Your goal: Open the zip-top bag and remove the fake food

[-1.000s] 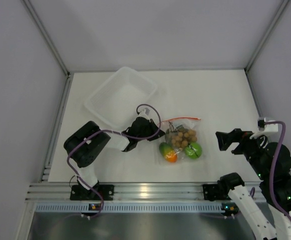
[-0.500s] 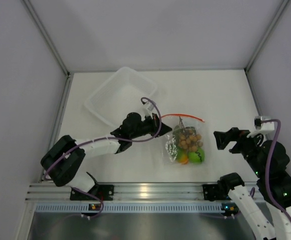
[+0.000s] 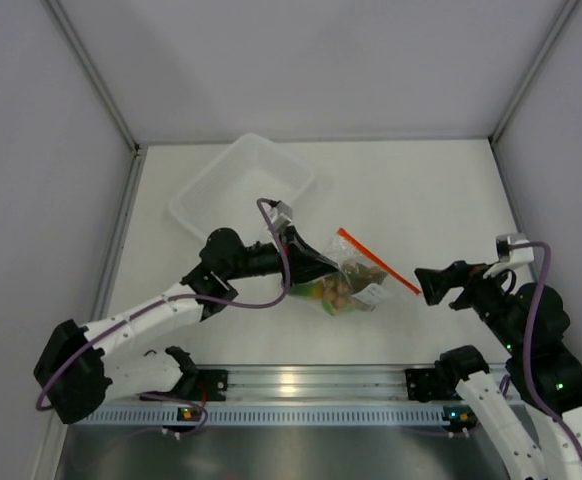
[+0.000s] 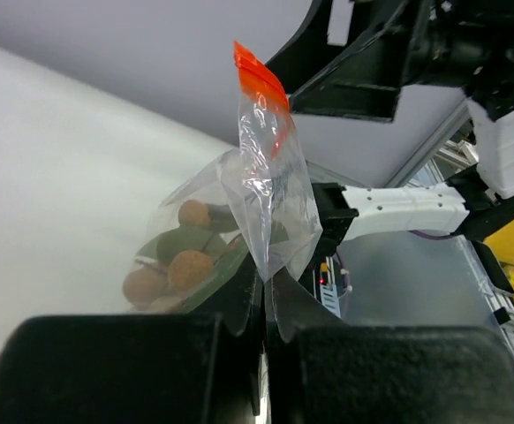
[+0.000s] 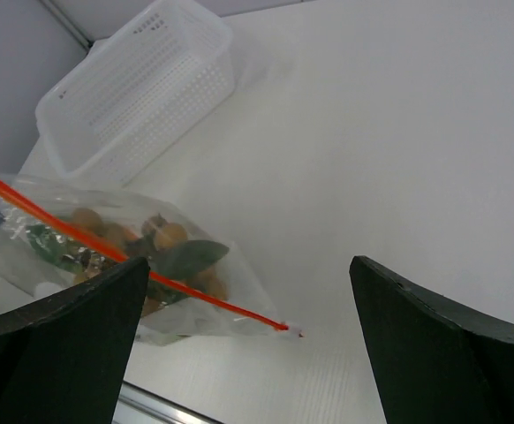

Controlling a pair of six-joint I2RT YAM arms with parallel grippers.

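The clear zip-top bag (image 3: 349, 283) with its red-orange zip strip (image 3: 376, 260) hangs lifted off the table, mouth slanting toward the right arm. My left gripper (image 3: 316, 268) is shut on the bag's clear plastic (image 4: 270, 208). The fake food (image 3: 339, 288) sits bunched inside: tan-brown balls with green leaves (image 4: 173, 261); it also shows in the right wrist view (image 5: 164, 247). The mango shape and the green ball are hard to tell apart. My right gripper (image 3: 433, 285) is open and empty, just right of the strip's end (image 5: 283, 328).
A rigid clear rectangular tray (image 3: 241, 190) stands at the back left, also seen in the right wrist view (image 5: 133, 88). The metal rail (image 3: 291, 385) runs along the near edge. Walls close in the table on three sides.
My left gripper has lifted the bag and carried it toward the front, tilting the zip strip up to the right. My right gripper has moved left toward the strip's end.
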